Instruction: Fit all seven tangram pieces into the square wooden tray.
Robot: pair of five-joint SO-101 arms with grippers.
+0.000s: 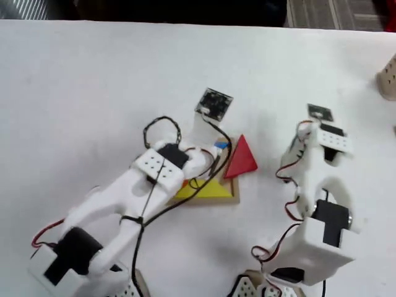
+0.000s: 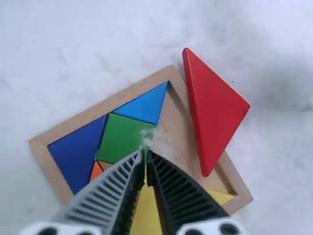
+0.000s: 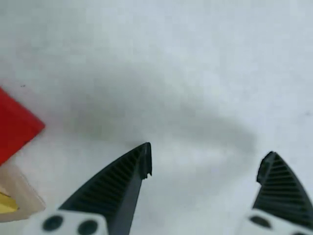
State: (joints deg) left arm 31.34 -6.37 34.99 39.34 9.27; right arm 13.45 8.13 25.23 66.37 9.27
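Closest in the left wrist view, left gripper (image 2: 145, 156): ribbed fingers (image 2: 168, 186) drawn nearly together, only a thin slit between them, nothing held. Tips hanging over the tray (image 2: 41, 142), right where the green square (image 2: 122, 137) meets a patch of bare wood.

Around the green square, seated in the tray: small blue triangle (image 2: 144, 105) touching one side, large blue piece (image 2: 76, 149) against another, a sliver of orange piece (image 2: 96, 171) just beside the gripper, yellow piece (image 2: 144, 210) under the fingers.

Next out, red triangle (image 2: 210, 117): lying across the tray's rim, one point over the bare wood inside, the rest out over the table (image 2: 73, 44). Not seated in the tray.

From the high view, the same arm stretched over the tray (image 1: 234, 197), red triangle (image 1: 240, 159) poking past its far edge.

Farther off, right gripper (image 3: 208, 161): fingers spread wide, nothing between them, above bare table. Near it, one corner of the red triangle (image 3: 12, 127) and a corner of the tray (image 3: 19, 188).

At the right edge of the high view, a tan block (image 1: 388, 77) with holes, well apart from everything else.
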